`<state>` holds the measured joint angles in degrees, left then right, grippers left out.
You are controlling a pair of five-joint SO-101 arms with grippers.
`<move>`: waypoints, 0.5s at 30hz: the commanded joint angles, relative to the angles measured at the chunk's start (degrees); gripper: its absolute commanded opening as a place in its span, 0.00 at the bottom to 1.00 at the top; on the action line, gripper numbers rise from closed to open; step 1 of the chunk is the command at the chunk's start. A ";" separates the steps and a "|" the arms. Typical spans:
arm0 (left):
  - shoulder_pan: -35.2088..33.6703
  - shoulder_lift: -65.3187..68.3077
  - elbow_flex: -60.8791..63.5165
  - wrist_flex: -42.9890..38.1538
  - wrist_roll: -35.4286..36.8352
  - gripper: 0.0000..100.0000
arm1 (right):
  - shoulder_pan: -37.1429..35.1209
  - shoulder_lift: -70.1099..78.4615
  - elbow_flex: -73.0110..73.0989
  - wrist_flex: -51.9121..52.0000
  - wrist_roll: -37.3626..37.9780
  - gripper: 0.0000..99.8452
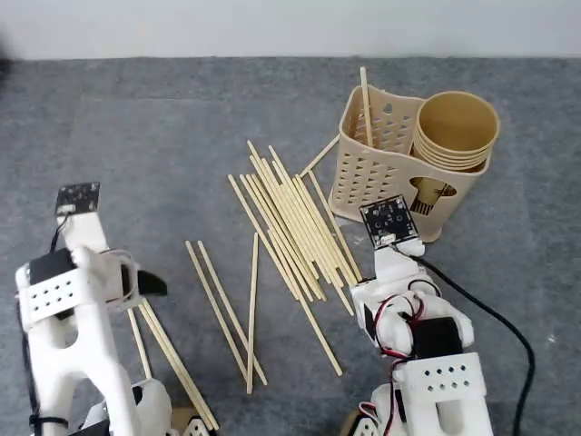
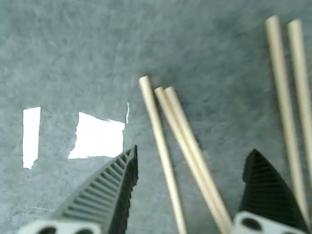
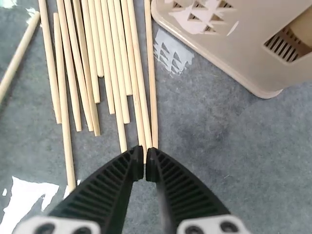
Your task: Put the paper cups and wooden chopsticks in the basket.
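A beige slotted basket [image 1: 381, 173] stands at the back right, holding a stack of paper cups [image 1: 457, 127] and one upright chopstick [image 1: 366, 100]. Several wooden chopsticks [image 1: 295, 222] lie fanned on the mat left of it, and a loose pair [image 1: 222, 309] lies nearer the front. My left gripper [image 2: 193, 151] hangs open over the ends of three chopsticks [image 2: 163, 141] at the front left, holding nothing. My right gripper [image 3: 145, 152] is shut and empty, its tips just short of the pile's near ends [image 3: 141, 122]. The basket's corner [image 3: 234, 44] is beside it.
Grey mat [image 1: 182, 136] covers the table, with open room at the back left. A black cable [image 1: 495, 318] runs along the right arm's side. Two more chopsticks [image 2: 287, 87] lie beside the left gripper's far finger. White patches [image 2: 97, 136] mark the mat.
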<state>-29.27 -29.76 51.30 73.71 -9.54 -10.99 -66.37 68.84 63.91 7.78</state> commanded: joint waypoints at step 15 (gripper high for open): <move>2.55 -1.93 15.43 -13.89 -0.26 0.33 | -0.40 -1.10 0.53 -2.95 0.00 0.03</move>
<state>-28.57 -29.93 66.95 60.70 -12.00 -10.99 -66.37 69.89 62.07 7.78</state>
